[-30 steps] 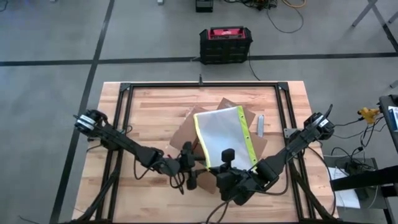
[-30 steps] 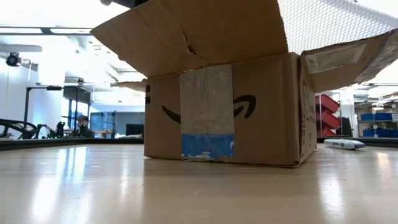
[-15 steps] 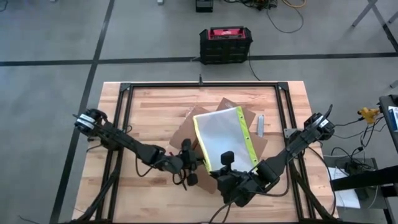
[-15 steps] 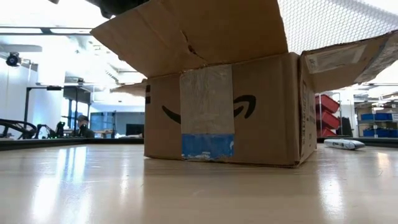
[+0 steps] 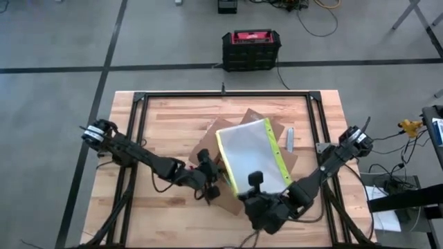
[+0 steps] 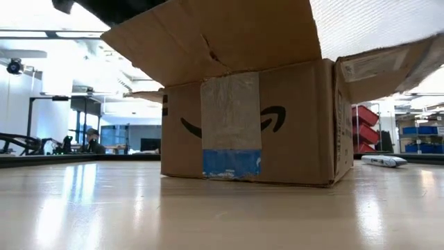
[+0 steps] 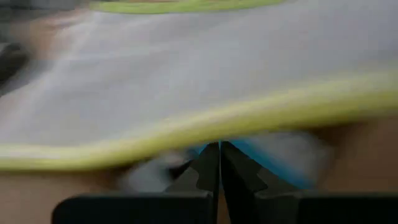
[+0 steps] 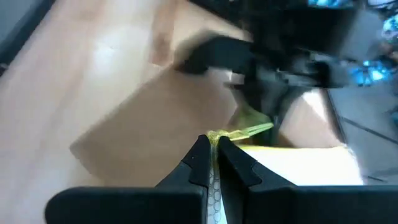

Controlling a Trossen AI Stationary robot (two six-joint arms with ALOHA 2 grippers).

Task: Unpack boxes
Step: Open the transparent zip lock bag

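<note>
Box (image 5: 243, 149) sits mid-table, flaps (image 6: 208, 35) splayed open, tape seam facing the low camera. Unpacking is partway by my read: clear yellow-edged pouch (image 5: 250, 153) is lifted above the box opening, not yet clear of it or set down on the table (image 5: 166, 117). Can't see inside the box, so no idea if anything else is left in there. Right gripper (image 8: 212, 144) is at the pouch's near corner, fingers clamped together on the yellow edge, so it is carrying the pouch; right arm comes in low from the table's right side, elbow bent, wrist over the near edge of the box. Left gripper (image 7: 219, 148) is at the left flank of the box, just under the pouch's yellow hem, fingers pressed fully together with nothing visibly between them; left arm stretches diagonally in from the left edge. Small grey tool (image 5: 290, 139) lies on the table right of the box, untouched. Left to do: get pouch out and down, check box for more
</note>
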